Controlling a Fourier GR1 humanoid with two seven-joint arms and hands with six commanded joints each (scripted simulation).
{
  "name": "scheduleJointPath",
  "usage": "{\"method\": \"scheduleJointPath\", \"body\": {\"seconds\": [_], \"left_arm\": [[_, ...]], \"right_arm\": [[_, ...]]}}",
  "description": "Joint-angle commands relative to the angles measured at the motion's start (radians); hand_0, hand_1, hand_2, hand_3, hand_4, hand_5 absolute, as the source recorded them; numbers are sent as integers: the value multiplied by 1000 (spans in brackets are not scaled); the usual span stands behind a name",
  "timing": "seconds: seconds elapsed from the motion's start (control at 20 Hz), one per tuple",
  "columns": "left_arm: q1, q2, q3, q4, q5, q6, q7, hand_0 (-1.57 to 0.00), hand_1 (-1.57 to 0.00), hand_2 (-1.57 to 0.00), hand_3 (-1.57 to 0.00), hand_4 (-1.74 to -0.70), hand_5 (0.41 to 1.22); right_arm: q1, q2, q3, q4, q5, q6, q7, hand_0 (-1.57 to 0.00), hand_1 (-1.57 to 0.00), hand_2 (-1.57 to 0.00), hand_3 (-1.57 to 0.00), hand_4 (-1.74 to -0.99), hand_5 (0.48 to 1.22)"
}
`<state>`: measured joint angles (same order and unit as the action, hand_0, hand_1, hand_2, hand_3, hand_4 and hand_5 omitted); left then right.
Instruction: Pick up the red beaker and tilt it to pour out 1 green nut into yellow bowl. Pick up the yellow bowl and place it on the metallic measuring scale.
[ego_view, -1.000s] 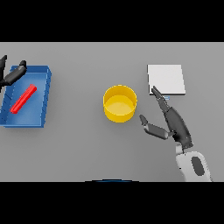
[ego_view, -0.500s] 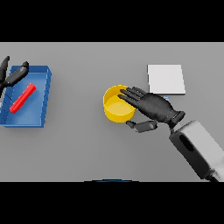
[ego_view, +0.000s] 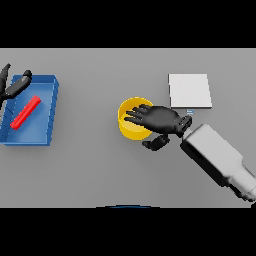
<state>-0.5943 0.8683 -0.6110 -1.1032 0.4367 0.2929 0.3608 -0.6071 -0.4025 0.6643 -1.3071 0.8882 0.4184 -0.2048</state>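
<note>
- While my right hand (ego_view: 161, 120) sits over the yellow bowl (ego_view: 129, 127), its fingers are spread out pretty straight across the bowl's right half, with the thumb curled under just past the rim on the near side. Not clamped on anything as far as I can see, so I'd call it loose and flat.
- That bowl is roughly mid-table on the grey table (ego_view: 100, 170), a bit right of centre. I can only see the left part of its inside, which looks plain yellow. Whether a green nut is in there I honestly can't tell, my own fingers cover the rest.
- Blue tray (ego_view: 50, 115) is way over on the left side of the table, well apart from the bowl. Inside it lies a red stick-shaped thing (ego_view: 26, 112), tilted diagonally. If that's the red beaker, it's lying down, and I can't make out any opening or contents.
- My left hand (ego_view: 14, 86) shows at the far left edge, right by the tray's back left corner. It's partly cut off by the frame, fingers sticking out fairly straight and holding nothing.
- White square pad (ego_view: 189, 90), presumably the measuring scale, lies flat behind and right of the bowl, not touching it. There's a tiny bluish mark at its near edge, too small to read.
</note>
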Motion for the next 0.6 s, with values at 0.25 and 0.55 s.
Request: {"method": "scheduleJointPath", "body": {"seconds": [0.25,0.55], "left_arm": [[5,4,8,2,8,-5,-12,1,1,1,1,-721,682],[15,11,11,-8,13,-8,-25,1,1,1,1,-716,685]], "right_arm": [[-82,33,58,122,38,43,-17,1,1,1,1,-1270,727],[-95,66,57,163,24,81,11,1,1,-1,-18,-1319,787]]}}
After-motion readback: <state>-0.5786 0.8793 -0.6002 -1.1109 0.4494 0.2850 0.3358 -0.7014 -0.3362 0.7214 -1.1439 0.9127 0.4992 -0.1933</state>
